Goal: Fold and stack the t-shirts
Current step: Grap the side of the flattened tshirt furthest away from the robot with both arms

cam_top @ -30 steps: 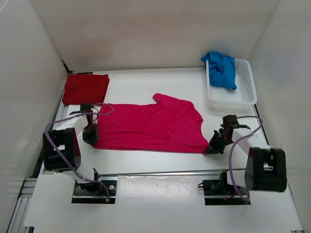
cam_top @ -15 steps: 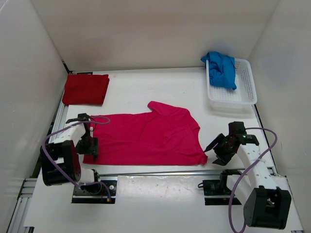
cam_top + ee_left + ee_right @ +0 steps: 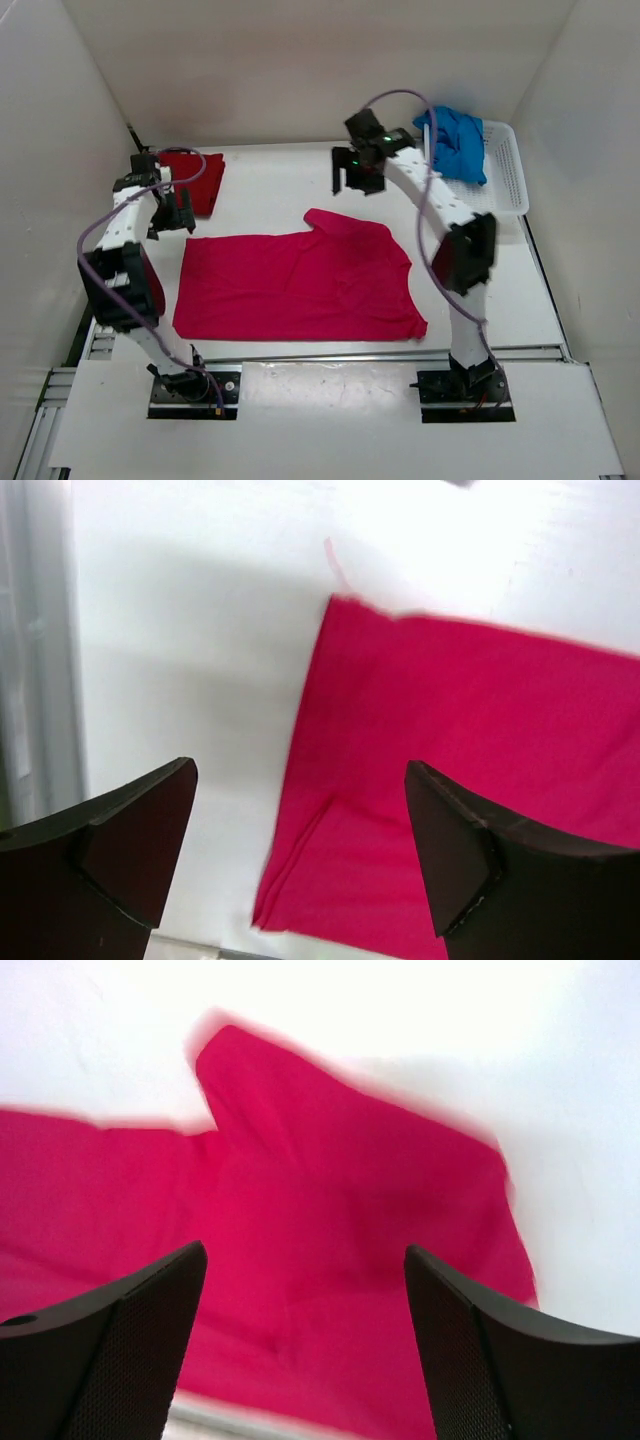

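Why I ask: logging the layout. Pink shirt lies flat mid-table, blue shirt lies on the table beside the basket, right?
No. Top view: the blue shirt lies in the basket, not beside it. The pink shirt does lie flat mid-table.

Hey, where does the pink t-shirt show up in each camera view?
Top external: pink t-shirt spread flat mid-table.
Left wrist: pink t-shirt fills the lower right.
Right wrist: pink t-shirt fills the middle and lower left.
Shared landmark: its protruding sleeve, in top external and right wrist; white table in all.
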You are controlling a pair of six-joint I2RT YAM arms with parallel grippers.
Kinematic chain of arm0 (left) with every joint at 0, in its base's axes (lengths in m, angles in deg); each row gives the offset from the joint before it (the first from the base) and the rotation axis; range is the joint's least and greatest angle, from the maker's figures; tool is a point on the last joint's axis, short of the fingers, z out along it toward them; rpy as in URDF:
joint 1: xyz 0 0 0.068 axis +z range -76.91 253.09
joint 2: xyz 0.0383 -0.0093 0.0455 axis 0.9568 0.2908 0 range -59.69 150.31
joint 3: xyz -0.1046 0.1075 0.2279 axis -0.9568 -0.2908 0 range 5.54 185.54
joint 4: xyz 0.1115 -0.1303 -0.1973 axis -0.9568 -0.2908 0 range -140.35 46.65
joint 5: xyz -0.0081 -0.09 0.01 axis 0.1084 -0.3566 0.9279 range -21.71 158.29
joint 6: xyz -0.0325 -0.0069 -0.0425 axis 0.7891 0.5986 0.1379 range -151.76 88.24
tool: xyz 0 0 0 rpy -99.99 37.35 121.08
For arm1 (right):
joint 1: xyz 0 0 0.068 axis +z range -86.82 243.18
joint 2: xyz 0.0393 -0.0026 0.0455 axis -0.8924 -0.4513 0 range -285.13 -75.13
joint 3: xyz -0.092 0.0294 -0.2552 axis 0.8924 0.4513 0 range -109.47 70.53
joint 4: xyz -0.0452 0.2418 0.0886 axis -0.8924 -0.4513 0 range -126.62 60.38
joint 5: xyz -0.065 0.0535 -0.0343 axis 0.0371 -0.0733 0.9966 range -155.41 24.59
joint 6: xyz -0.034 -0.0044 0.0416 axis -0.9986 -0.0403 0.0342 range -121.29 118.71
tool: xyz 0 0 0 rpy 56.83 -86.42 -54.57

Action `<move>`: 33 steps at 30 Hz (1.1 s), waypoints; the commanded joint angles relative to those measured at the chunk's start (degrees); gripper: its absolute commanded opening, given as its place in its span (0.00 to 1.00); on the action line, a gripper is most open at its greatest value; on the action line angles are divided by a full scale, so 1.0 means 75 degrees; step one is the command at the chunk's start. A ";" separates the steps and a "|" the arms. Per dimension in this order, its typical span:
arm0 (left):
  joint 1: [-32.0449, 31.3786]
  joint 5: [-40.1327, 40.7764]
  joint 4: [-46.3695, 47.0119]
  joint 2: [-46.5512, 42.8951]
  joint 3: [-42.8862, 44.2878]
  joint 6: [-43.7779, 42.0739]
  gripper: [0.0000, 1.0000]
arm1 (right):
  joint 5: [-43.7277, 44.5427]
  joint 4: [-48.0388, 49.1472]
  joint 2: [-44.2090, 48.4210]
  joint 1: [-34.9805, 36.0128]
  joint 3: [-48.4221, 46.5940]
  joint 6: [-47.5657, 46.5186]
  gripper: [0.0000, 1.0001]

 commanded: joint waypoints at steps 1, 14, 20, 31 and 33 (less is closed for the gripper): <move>0.0389 -0.1104 0.0149 0.1132 0.0604 0.0004 0.96 | 0.0707 -0.0870 -0.2442 0.0406 -0.3018 -0.1287 0.85; 0.0531 -0.1750 0.1111 0.2741 0.0759 0.0004 0.99 | 0.0096 0.1029 -0.4528 0.0581 -0.2369 0.0763 0.84; 0.0368 -0.2066 0.1252 0.2976 0.0466 0.0004 0.94 | 0.0133 0.1041 -0.4480 0.0582 -0.2294 0.0764 0.49; 0.0226 -0.2066 0.1252 0.2696 0.0103 0.0004 0.10 | -0.0219 0.1228 -0.2926 0.0582 -0.1008 0.0671 0.00; 0.0226 -0.1845 0.1252 0.2427 -0.0025 0.0004 0.10 | 0.0002 0.1321 -0.2350 0.0582 -0.0423 0.0670 0.00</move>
